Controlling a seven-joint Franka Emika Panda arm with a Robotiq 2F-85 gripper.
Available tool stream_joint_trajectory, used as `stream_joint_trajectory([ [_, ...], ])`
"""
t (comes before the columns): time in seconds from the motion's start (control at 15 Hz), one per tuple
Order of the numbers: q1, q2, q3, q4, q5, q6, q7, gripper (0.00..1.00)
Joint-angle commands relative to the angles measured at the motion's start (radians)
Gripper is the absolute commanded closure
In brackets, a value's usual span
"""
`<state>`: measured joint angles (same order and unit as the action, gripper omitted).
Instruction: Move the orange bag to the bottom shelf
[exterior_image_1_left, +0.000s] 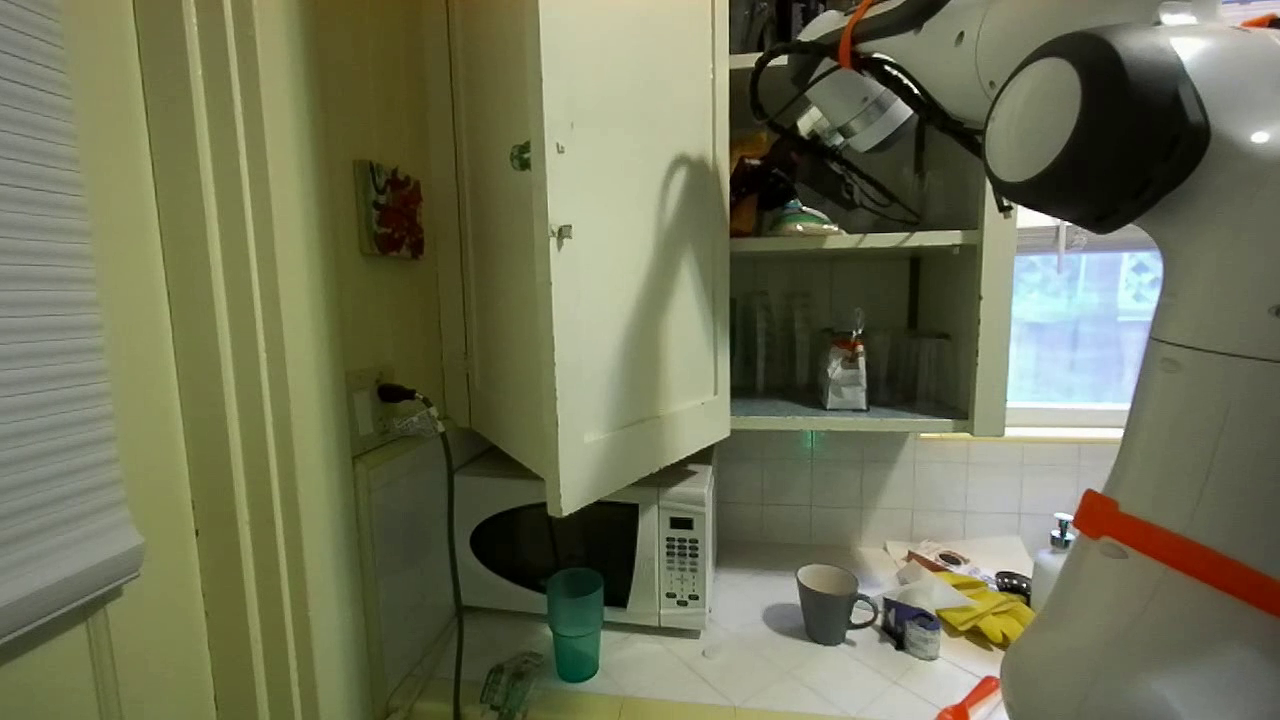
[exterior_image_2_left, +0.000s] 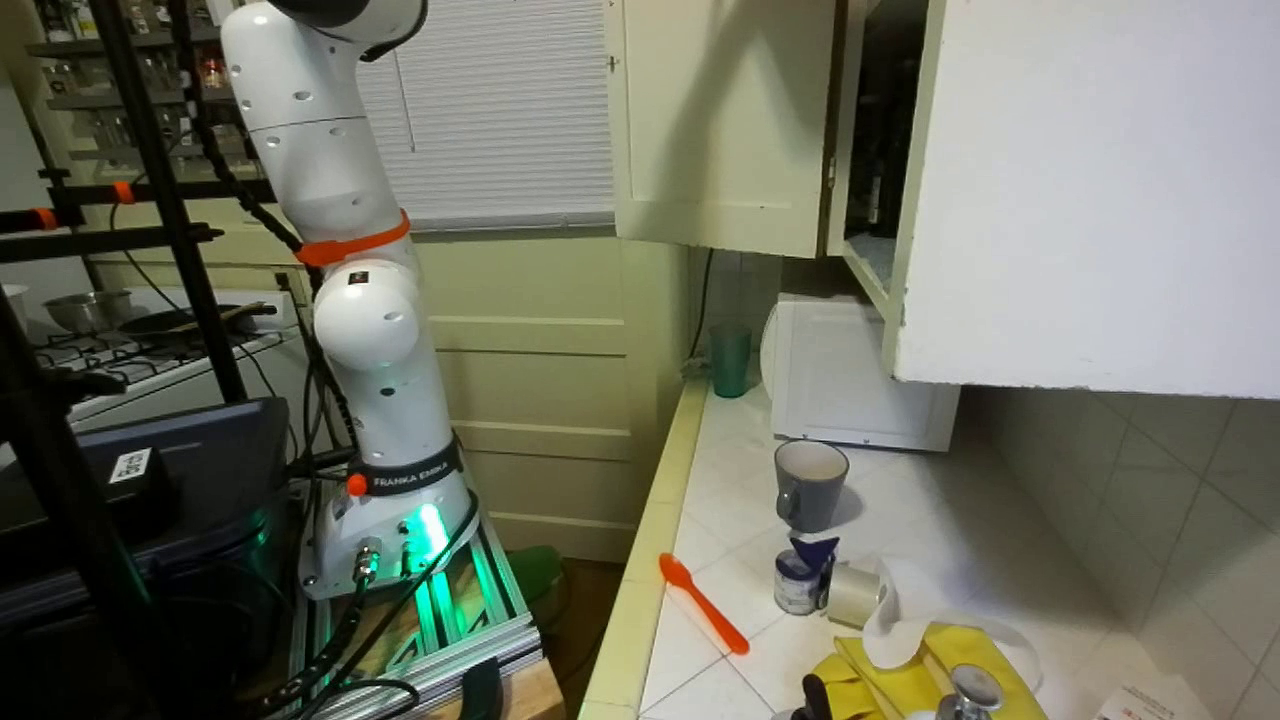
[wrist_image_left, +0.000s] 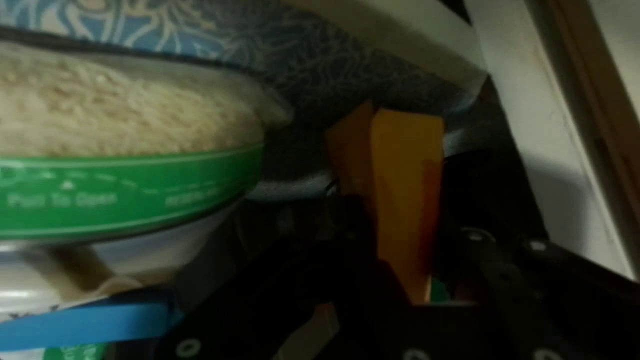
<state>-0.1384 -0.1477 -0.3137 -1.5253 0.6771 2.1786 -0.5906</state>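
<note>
The orange bag (wrist_image_left: 407, 160) stands upright between the dark fingers of my gripper (wrist_image_left: 406, 210) in the wrist view. Both fingers lie close against its sides, and the lower part is dim. In an exterior view, the bag (exterior_image_1_left: 742, 218) shows as an orange patch on the middle shelf, partly covered by the dark gripper (exterior_image_1_left: 762, 187) and by the cupboard door's edge. Below that is the bottom shelf (exterior_image_1_left: 780, 410), the cupboard's lowest board. A sliver of the bottom shelf (exterior_image_2_left: 873, 254) also shows from the side.
A rice bag with a green band (wrist_image_left: 125, 190) lies beside the gripper. The cupboard wall (wrist_image_left: 560, 150) rises close on its right side. The open door (exterior_image_1_left: 640, 240) flanks the shelves. On the bottom shelf stand a white-and-orange packet (exterior_image_1_left: 846, 375) and several clear glasses (exterior_image_1_left: 925, 365).
</note>
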Motion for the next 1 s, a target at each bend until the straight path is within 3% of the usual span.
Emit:
stream_joint_trajectory([
  [0.0,-0.016,-0.058,-0.009,-0.031,0.0,-0.055,-0.006,0.93],
  [0.93,-0.008,-0.259,-0.048,-0.203,-0.036,-0.098,-0.028,0.93],
])
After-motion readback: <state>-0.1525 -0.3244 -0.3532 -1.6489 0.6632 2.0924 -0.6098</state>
